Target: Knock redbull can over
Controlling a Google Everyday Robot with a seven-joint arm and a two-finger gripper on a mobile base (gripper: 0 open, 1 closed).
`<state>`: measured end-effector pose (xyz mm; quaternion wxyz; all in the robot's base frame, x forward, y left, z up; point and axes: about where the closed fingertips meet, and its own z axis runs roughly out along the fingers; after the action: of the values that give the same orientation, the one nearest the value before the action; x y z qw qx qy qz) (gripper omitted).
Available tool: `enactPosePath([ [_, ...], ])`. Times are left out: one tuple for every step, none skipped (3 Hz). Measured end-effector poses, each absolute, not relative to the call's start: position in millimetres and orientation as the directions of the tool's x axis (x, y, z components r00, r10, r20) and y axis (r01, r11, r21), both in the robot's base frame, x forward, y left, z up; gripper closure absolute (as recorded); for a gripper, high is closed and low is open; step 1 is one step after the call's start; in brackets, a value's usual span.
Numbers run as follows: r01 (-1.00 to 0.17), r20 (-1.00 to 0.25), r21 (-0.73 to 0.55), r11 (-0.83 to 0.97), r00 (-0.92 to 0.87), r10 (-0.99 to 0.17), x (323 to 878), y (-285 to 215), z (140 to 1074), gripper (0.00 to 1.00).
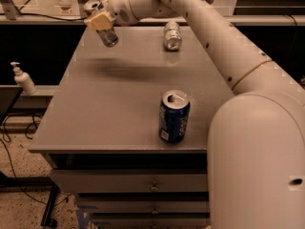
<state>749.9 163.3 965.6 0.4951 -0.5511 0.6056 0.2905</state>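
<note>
Gripper [98,20] is at the far-left corner of the tabletop [124,104]. Its fingers clamp the redbull can [108,35] mid-body, leaning it leftward, evidently to topple it.

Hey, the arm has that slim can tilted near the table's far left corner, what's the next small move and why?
Probably carry the held can to the right, over the table. The slim can leans steeply in its grip but is not yet lying on the table. Releasing it there should drop it onto its side, clear of the silver can.
</note>
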Motion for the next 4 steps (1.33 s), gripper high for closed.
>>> enactPosePath([
  [-0.939,-0.841,-0.276,0.207,0.132,-0.525,758.0,123.9,989.1,1.0],
  [-0.946,-0.723,-0.293,0.139,0.124,-0.68,742.2,86.9,980.5,1.0],
  [-0.97,-0.594,-0.232,0.077,0.078,-0.8,714.0,52.3,947.5,1.0],
  [-0.983,-0.487,-0.167,0.08,0.012,-0.873,684.4,13.8,912.6,1.0],
])
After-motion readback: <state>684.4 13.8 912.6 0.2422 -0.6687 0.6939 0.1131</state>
